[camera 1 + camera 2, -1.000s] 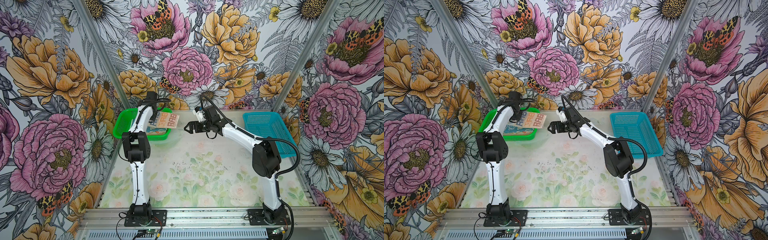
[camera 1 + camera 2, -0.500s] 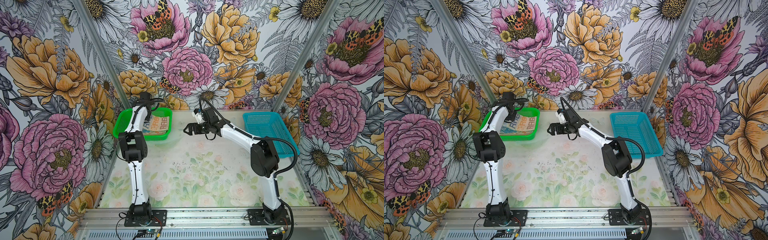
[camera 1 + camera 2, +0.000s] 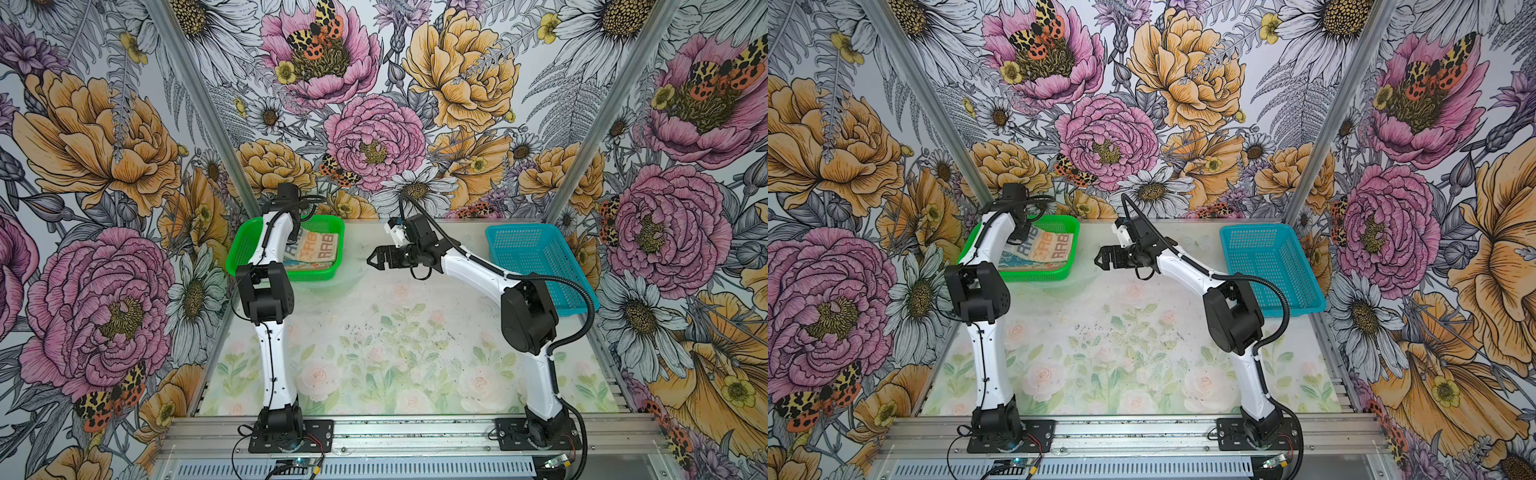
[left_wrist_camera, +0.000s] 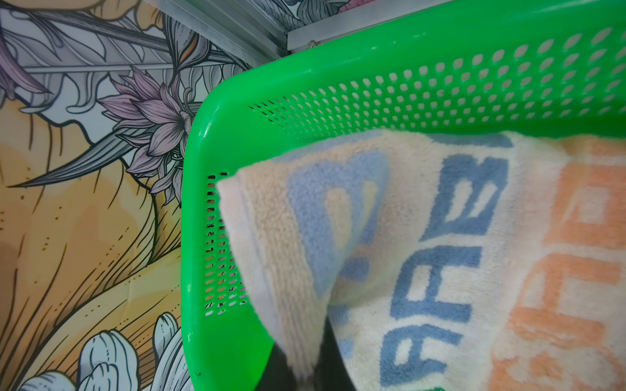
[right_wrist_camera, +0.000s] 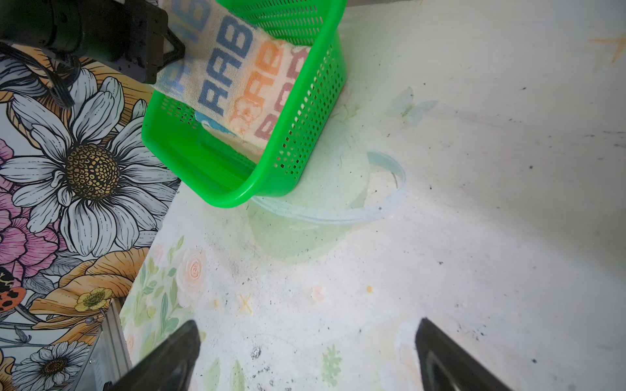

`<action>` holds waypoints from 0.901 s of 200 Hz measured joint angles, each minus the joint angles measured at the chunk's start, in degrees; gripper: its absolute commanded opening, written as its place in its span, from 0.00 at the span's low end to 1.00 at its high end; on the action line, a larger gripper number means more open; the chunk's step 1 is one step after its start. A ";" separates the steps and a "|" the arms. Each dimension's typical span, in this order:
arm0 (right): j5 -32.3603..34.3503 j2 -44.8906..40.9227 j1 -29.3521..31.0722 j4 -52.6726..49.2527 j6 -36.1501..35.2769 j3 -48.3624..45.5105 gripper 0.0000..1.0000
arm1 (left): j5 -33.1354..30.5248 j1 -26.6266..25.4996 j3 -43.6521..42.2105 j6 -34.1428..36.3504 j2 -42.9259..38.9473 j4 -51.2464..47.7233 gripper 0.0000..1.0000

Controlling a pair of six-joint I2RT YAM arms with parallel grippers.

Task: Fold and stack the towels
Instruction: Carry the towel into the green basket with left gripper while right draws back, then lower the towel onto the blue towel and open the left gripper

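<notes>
Pinching the striped RABBIT towel [image 3: 318, 249] by its corner in the green basket [image 3: 245, 245] at ten o'clock on the table [image 3: 374, 353], the left gripper [image 5: 171, 50] could tug the fold open if it lifts, while the right gripper [image 3: 372, 259] hangs spread.

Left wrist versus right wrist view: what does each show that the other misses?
Only the left wrist view: the folded corner of the striped towel up close, right where the left gripper pinches it.
Only the right wrist view: the open right gripper over the table, a teal towel under the striped one, and a clear ring partly under the green basket.
Both: the striped towel, the left gripper shut on it, and the green basket.
</notes>
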 measured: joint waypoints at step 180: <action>-0.90 1.84 0.00 -0.09 0.63 1.97 0.99 | -3.08 1.31 -0.02 -2.12 4.72 0.44 0.07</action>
